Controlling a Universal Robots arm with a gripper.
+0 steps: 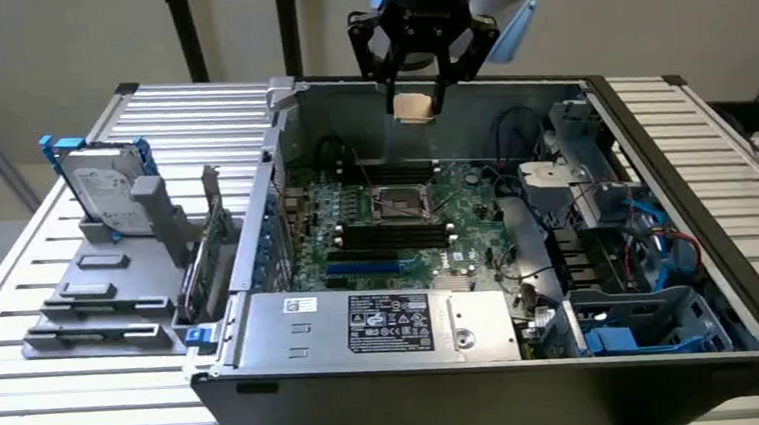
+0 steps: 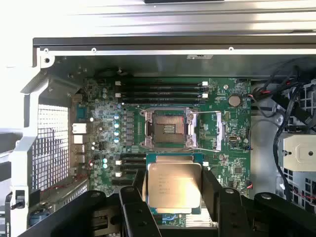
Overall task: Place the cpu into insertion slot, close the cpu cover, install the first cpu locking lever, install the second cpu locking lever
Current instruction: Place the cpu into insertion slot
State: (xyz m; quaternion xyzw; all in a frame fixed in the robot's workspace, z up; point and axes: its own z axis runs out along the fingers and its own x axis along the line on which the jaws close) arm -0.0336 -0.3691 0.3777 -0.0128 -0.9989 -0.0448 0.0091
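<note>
My gripper [image 1: 414, 98] hangs high above the open computer case, shut on the cpu [image 1: 412, 107], a small pale tan square chip. In the wrist view the cpu [image 2: 174, 186] sits flat between the two black fingers [image 2: 133, 210], its metal face toward the camera. Well below it lies the insertion slot [image 1: 403, 203], a square socket with a dark centre [image 2: 168, 129] on the green board, uncovered. The cpu cover [image 2: 217, 131], a silvery frame plate, stands flipped open beside the socket. Thin wire levers lie loose along the socket's edges.
A large labelled silver box [image 1: 387, 322] fills the case's near side. Long black memory slots [image 1: 388, 237] run between it and the socket. Cables and blue drive bays [image 1: 637, 255] crowd the exterior view's right. A hard drive [image 1: 108, 191] stands in a grey rack outside the case.
</note>
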